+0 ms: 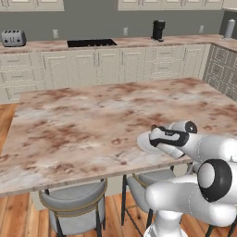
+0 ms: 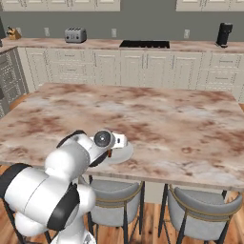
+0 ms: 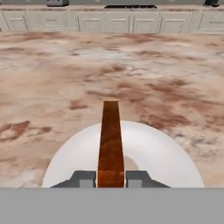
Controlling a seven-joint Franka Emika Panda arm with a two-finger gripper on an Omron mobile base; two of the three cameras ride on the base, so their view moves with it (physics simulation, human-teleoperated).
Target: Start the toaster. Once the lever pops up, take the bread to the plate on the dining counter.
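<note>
Pinkish-brown veined marble of the dining counter [image 3: 52, 74] spreads ahead of me, and the small round white plate [image 3: 162, 153] sits near its front edge. My pincer [image 3: 111, 178] is clamped on the thin orange-brown bread slice [image 3: 110, 135], held on edge just over that plate — the silver toaster [image 2: 75, 35] stands far behind it. I'd lower gently, tip the slice flat over the plate's middle, then let go — dropping it upright risks it rolling off.

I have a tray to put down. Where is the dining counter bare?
Most of the dining counter is bare, from its far edge to near the front. The crowded spot is the near edge, where the end effector holds the bread over the plate.
</note>
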